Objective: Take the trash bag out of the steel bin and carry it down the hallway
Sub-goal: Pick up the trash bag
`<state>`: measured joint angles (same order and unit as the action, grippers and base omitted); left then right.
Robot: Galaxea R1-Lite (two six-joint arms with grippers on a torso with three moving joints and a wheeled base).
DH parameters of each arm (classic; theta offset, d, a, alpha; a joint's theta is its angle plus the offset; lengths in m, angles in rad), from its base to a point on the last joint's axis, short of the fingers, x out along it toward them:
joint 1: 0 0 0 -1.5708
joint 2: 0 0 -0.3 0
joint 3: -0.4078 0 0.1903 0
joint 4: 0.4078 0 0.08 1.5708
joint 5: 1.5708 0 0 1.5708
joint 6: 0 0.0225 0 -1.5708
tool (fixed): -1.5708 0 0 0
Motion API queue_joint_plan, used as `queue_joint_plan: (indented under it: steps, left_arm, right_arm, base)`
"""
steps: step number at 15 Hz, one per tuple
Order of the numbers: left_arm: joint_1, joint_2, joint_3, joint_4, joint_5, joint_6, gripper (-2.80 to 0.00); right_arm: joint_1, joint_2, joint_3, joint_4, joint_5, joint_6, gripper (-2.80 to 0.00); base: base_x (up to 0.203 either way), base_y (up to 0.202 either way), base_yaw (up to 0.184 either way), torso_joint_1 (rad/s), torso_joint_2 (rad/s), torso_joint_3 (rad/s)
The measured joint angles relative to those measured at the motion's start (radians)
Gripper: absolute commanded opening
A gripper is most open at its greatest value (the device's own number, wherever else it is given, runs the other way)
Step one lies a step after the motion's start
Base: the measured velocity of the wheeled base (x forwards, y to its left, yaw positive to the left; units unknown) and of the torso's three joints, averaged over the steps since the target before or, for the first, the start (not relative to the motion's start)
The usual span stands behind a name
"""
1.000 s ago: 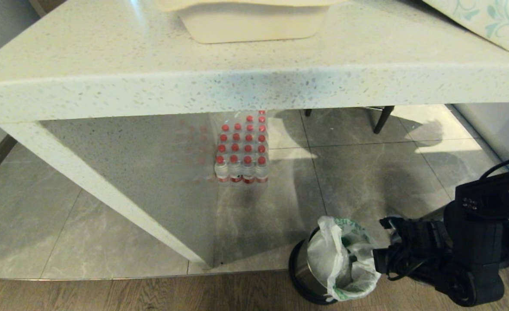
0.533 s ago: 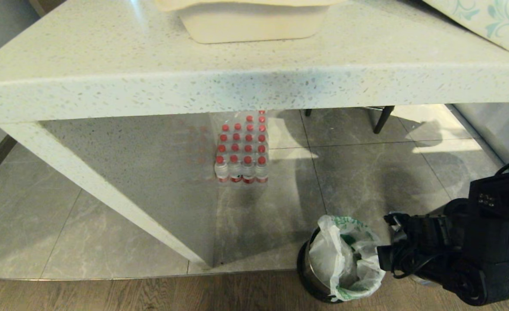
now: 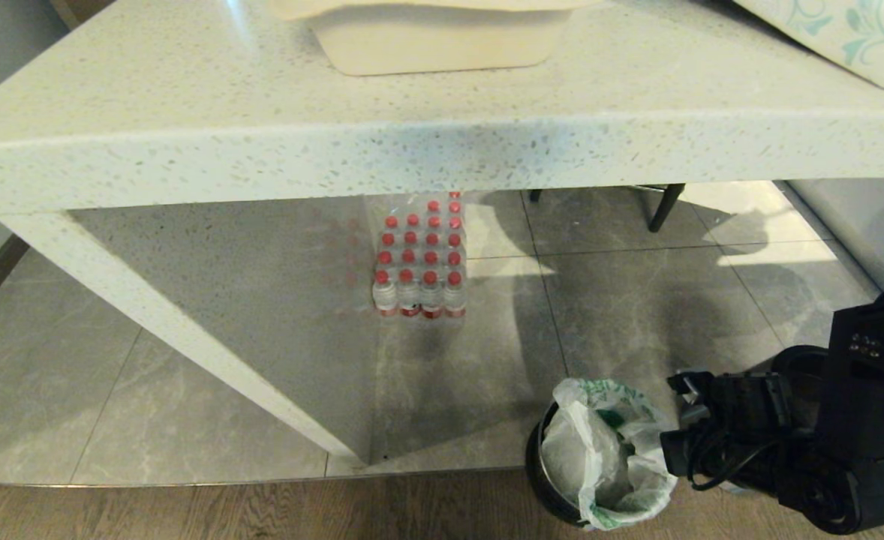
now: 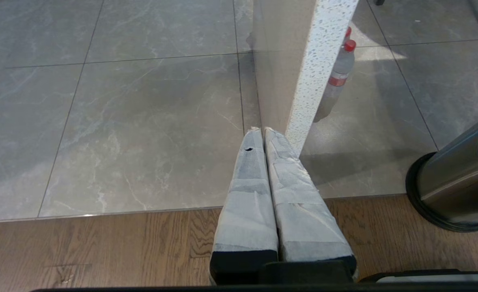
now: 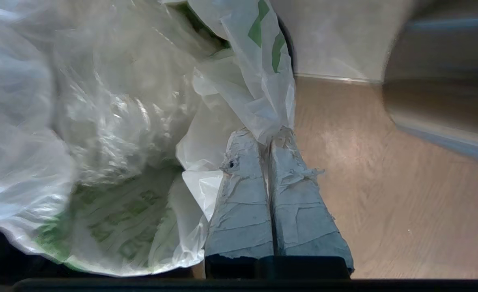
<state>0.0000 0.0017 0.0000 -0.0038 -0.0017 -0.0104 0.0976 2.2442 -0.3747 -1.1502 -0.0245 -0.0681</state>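
Crinkly translucent white plastic, printed green near its top, fills the mouth of the small shiny stainless-steel bin point(image 3: 543, 469) with its black rim ring; this trash bag point(image 3: 599, 457) is still seated in the bin, its loose top bunched up and spilling over the rim on the side nearest the right arm. The bin stands on the floor where grey marbled floor tiles point(image 3: 637, 300) meet a strip of brown wood flooring point(image 3: 262, 510), just beside the slanted leg of a pale speckled stone table point(image 3: 412, 135).

The right gripper point(image 5: 268, 136) reaches in pointing steeply down from the robot's right, its black wrist and cabling bulking behind it in the head view. Its two tape-wrapped fingers point(image 5: 243, 190) are pressed together, pinching a fold of the bag's upper edge at their tips.

The left gripper point(image 4: 262, 130) hangs parked over the wood strip, pointing toward the table leg, its taped fingers pressed flat together with nothing between them.

Under the table, well behind the bin, stands a shrink-wrapped block of clear red-capped bottles point(image 3: 419, 259).
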Motion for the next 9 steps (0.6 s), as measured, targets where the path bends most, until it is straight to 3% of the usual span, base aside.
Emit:
queue_joint_plan:
  steps: [9]
  left_arm:
    - [0.000,0.000,0.000,0.000,0.000,0.000,-2.80]
  right_arm:
    - [0.009,-0.040,-0.009,0.039,-0.029,-0.051,-2.80]
  base:
    - [0.000,0.000,0.000,0.000,0.00,0.000]
